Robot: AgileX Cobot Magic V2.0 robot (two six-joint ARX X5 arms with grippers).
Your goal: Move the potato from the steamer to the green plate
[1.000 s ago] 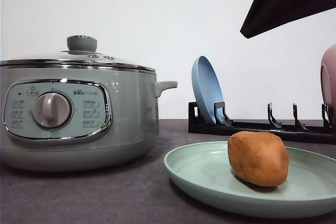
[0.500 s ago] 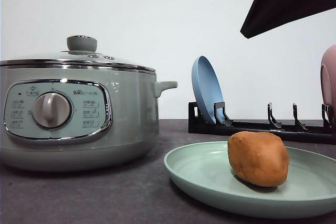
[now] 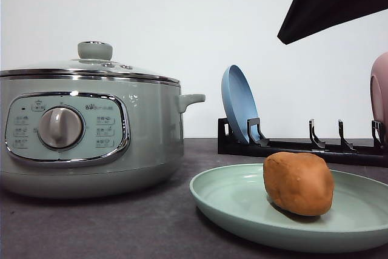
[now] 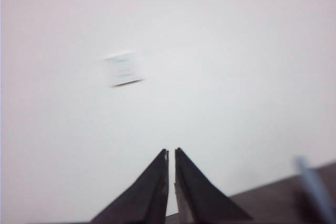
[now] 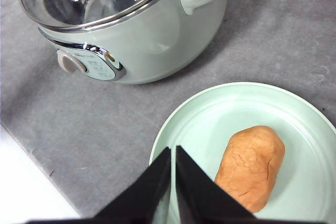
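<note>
Potato (image 5: pixel 251 166): lying on green plate (image 5: pixel 210 124), long axis slanting toward the rim.
Steamer (image 3: pixel 91 131): lidded; front shows dial.
Right gripper (image 5: pixel 172 174): closed, empty.
Left gripper (image 4: pixel 171 177): closed, facing wall.

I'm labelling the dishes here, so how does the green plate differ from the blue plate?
The green plate lies flat on the dark table; the blue plate stands on edge in the black rack. The green plate carries the potato; the blue plate carries nothing. The green plate sits near the camera beside the steamer; the blue plate is farther back by the wall. Both are round, shallow and matte.
</note>
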